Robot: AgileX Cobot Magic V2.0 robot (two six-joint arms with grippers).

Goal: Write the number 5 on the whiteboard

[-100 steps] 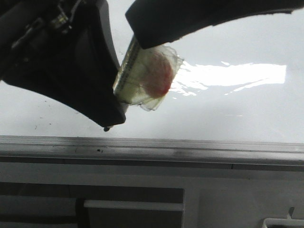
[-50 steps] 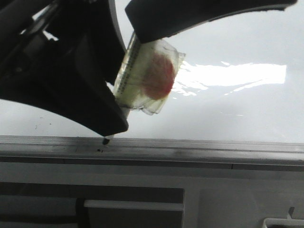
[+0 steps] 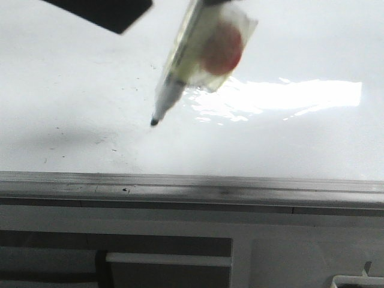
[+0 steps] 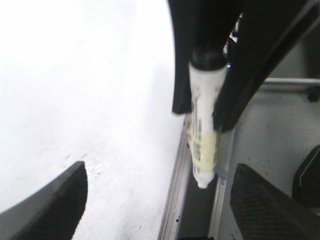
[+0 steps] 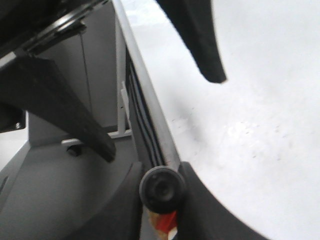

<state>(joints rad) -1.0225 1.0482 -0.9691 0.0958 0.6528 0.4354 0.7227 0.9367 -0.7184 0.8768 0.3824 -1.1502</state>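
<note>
The whiteboard [image 3: 282, 147] fills the front view, glossy white with faint specks and a bright glare. No strokes of the number 5 show on it. A pale marker [image 3: 180, 57] with clear tape and a red patch [image 3: 222, 48] slants down, its black tip [image 3: 154, 122] at or just above the board. My right gripper [image 5: 161, 202] is shut on the marker's black end cap [image 5: 160, 184]. My left gripper [image 4: 160, 210] is open and empty beside the board's edge, with the marker [image 4: 204, 135] ahead of it.
The board's grey metal frame edge [image 3: 192, 186] runs across the front. Below it is a grey cabinet face [image 3: 168, 252]. A dark gripper finger [image 3: 102, 12] hangs at the front view's top left. The board also shows in both wrist views [image 4: 75, 75] [image 5: 260, 125].
The dark gripper bodies have lifted almost out of the front view. The marker is now uncovered, and its tip has moved from the frame edge up onto the board.
</note>
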